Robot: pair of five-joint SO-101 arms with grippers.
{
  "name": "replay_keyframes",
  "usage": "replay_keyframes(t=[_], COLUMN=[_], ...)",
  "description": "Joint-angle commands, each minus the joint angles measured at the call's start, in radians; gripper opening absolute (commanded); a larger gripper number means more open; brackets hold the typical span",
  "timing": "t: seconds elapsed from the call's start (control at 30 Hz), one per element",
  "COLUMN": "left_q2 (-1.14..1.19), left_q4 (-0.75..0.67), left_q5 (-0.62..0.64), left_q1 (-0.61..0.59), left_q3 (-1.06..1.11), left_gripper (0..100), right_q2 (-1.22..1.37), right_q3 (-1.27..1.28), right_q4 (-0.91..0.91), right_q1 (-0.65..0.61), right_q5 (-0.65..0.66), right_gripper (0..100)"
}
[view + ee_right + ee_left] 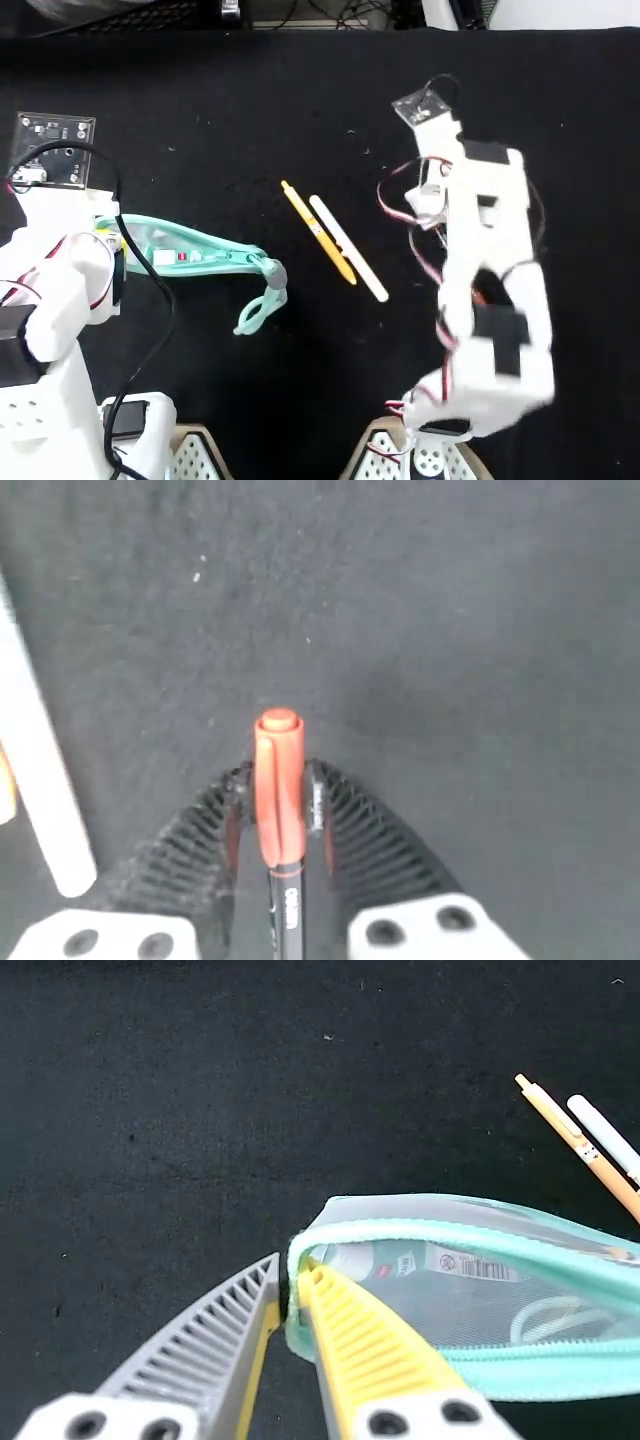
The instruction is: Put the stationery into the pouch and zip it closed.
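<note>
left pincer [290, 1300] clamped pouch [480, 1290] end, pouch unzipped, lengthwise toward pens | right pincer [280, 800] gripped red-capped pen [278, 780], cap pointing past fingertips | yellow pen [318, 232], white pen [347, 248] parallel, diagonal on table [200, 100]

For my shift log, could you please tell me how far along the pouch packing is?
Done: one labelled item lies inside the open pouch. In hand: left gripper pinches the pouch's rim; right gripper holds a red-capped pen. Remaining: orange pen, white pen, zipping.

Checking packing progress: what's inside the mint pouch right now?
Through the mesh of the pouch: one white barcode-labelled item with a red mark. The teal zipper bands cover the rest, so more stationery inside can't be ruled out.
</note>
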Motion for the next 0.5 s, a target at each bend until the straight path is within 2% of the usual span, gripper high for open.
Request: replay_keyframes(t=[0.0,0.13,0.3,0.47], left_q2=[0.015,0.015,0.017,0.017], left_q4=[0.006,0.006,0.006,0.006], left_q5=[-0.009,-0.009,-0.009,-0.009], left_q1=[-0.008,-0.008,-0.008,-0.008], left_q3=[0.008,0.008,0.01,0.01], left_gripper=[3,3,3,3], right_q2=[-0.34,-0.7,-1.119,-1.389], right_q3=[0.139,0.292,0.315,0.315], right_q4=[0.003,0.025,0.104,0.068], right_q1=[-0.054,-0.15,-0.279,-0.414], right_q5=[0.012,0.005,0.0,-0.146], right_gripper=[1.2,1.2,1.2,1.2])
